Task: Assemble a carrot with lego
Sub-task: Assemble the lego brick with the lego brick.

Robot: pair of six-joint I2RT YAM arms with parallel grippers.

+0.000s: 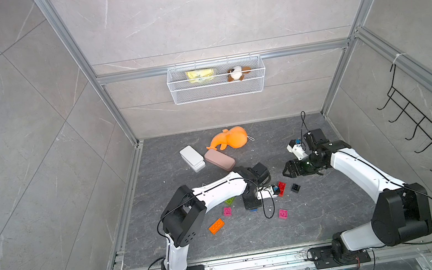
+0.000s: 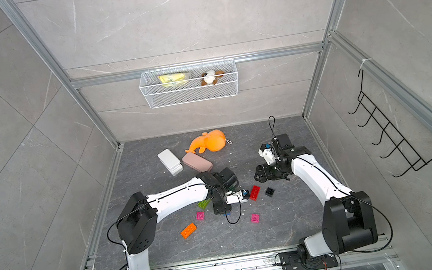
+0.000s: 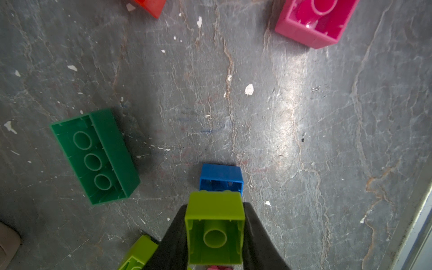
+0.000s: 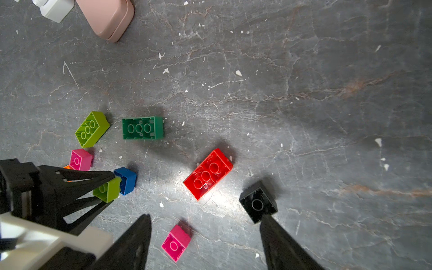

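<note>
Loose lego lies on the dark floor; no carrot is in view. My left gripper is shut on a small lime brick, which touches a blue brick on the floor. Beside them lie a dark green brick and a longer lime brick. My right gripper hangs open above the floor with nothing between its fingers. A pink brick lies under it, a black brick sits by one fingertip, and a red brick lies just beyond. An orange brick and another pink brick lie near the left arm.
A white case, a pink case and an orange plush toy sit at the back of the floor. A wire basket hangs on the back wall, and a black hook rack on the right wall.
</note>
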